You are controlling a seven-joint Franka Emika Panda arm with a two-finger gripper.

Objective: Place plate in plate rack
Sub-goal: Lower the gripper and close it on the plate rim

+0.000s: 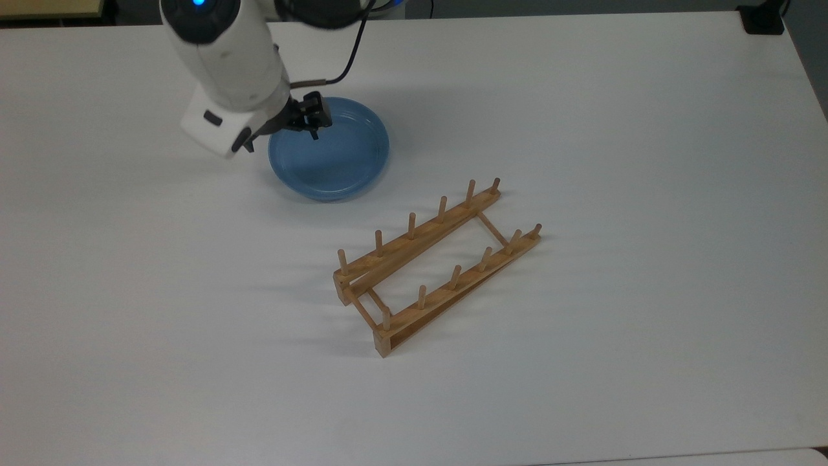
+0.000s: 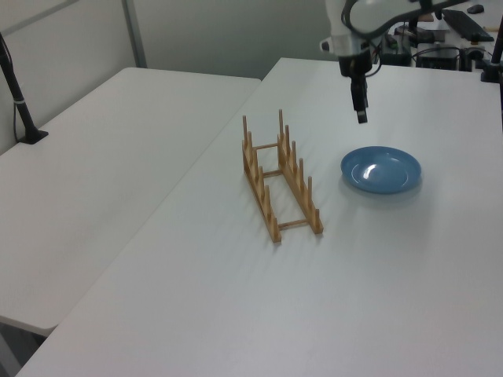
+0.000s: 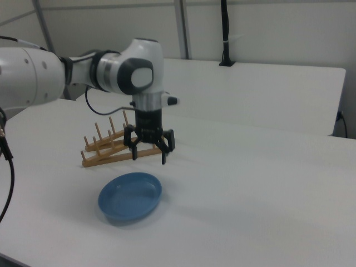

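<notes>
The light-blue plate [image 1: 336, 158] [image 2: 381, 170] [image 3: 130, 196] lies flat on the white table, apart from the wooden plate rack [image 1: 420, 236] [image 2: 295, 181] [image 3: 108, 151], which holds nothing. My gripper [image 1: 281, 136] [image 2: 361, 118] [image 3: 149, 158] hangs open and empty above the plate's edge, on the top view's upper-left side of it. In the right view its two fingers point down, clearly above the plate and not touching it. In the top view the white wrist hides neither finger.
The white table [image 1: 582, 129] stretches wide around both things. A second white table [image 2: 102, 157] adjoins on the left view's left, with a black post [image 2: 16, 86] on it. A black block [image 1: 763, 19] sits at the top view's upper right corner.
</notes>
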